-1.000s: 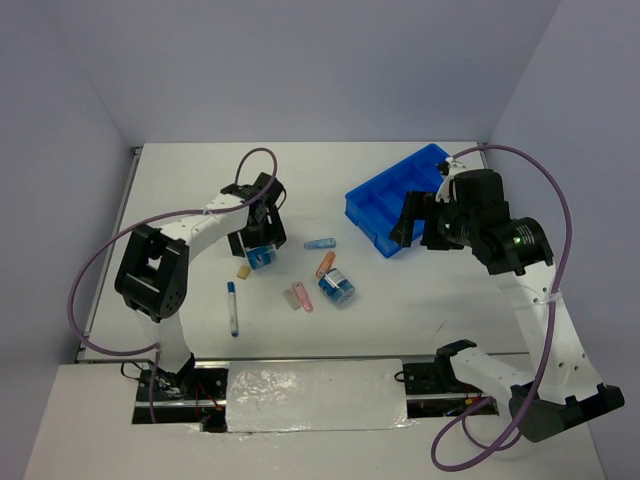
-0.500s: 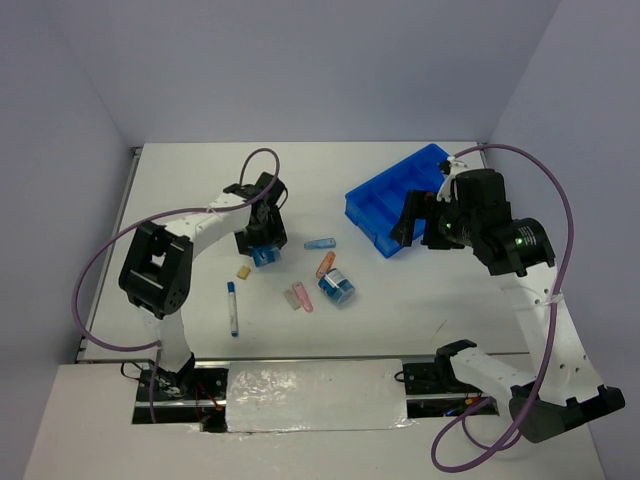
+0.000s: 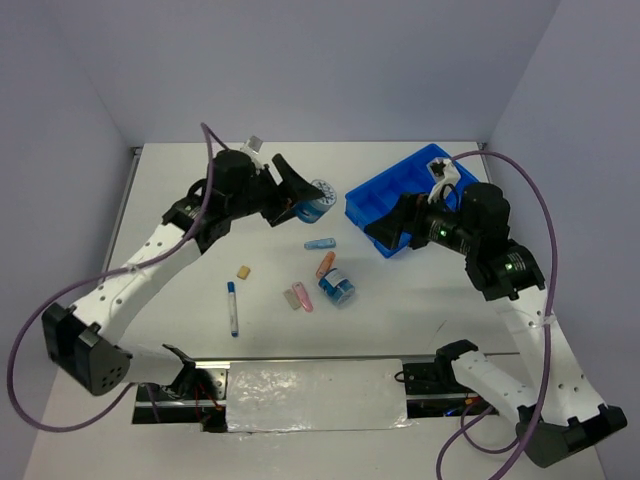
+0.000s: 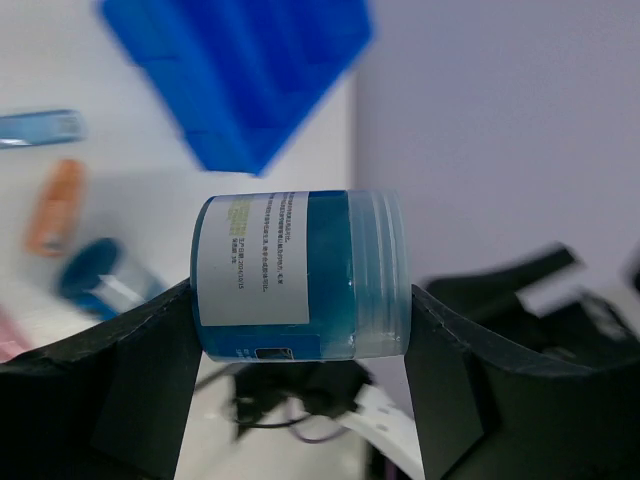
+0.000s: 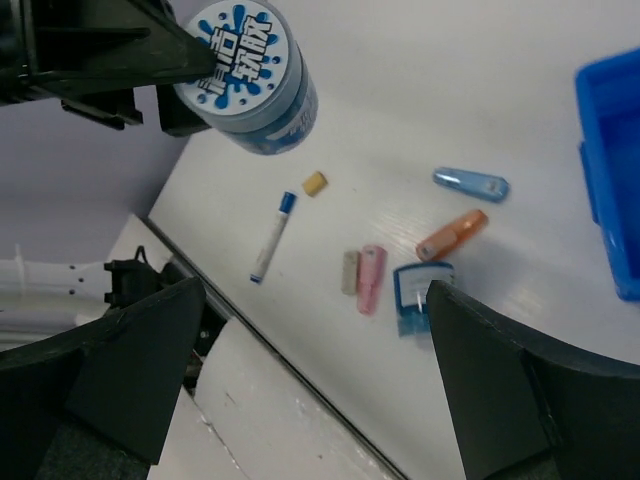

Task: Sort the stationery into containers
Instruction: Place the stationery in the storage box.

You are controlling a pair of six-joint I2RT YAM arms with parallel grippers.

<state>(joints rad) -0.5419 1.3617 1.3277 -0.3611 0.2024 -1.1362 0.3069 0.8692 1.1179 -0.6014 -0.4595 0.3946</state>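
Clamping the clear blue round box (image 4: 300, 275), the left gripper (image 3: 303, 206) has raised it off the table (image 3: 420, 300) toward the bright blue divided tray (image 3: 364, 222); the right gripper (image 3: 378, 230) gapes wide, empty.

My left gripper (image 4: 302, 312) pinches a blue clear box (image 4: 300, 270) crosswise between its two black fingers (image 4: 130, 390), white printed label to the left and ribbed clear cap to the right, well above the surface (image 4: 160, 200). Behind it, blurred, are the blue tray (image 4: 240, 70) at the top and a blue slim piece (image 4: 40, 127) and an orange slim piece (image 4: 55, 205) at the left edge. A second blue box (image 4: 100, 285) lies just below the orange one.
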